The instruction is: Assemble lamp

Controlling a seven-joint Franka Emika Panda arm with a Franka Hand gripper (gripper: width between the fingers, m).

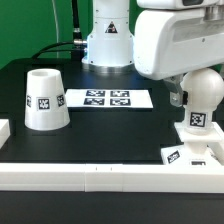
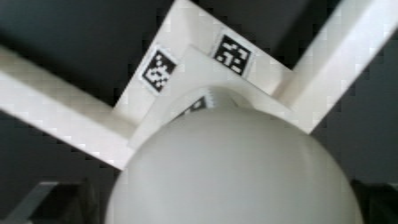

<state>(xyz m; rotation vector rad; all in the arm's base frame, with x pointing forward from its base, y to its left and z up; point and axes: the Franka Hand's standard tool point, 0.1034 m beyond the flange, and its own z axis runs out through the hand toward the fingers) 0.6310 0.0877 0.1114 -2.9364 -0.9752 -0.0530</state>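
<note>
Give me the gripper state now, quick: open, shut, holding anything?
Gripper: open, jaws wide, right over the bulb that stands on the base; no grip on it shows.

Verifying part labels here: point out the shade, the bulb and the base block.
shade (image 1: 45, 85), exterior view, side wall above its tag.
bulb (image 1: 205, 92), exterior view, rounded top.
base block (image 1: 173, 155), exterior view, its tag.

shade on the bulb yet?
No, the shade stands by itself on the table at the exterior view's left, well apart from the bulb.
</note>
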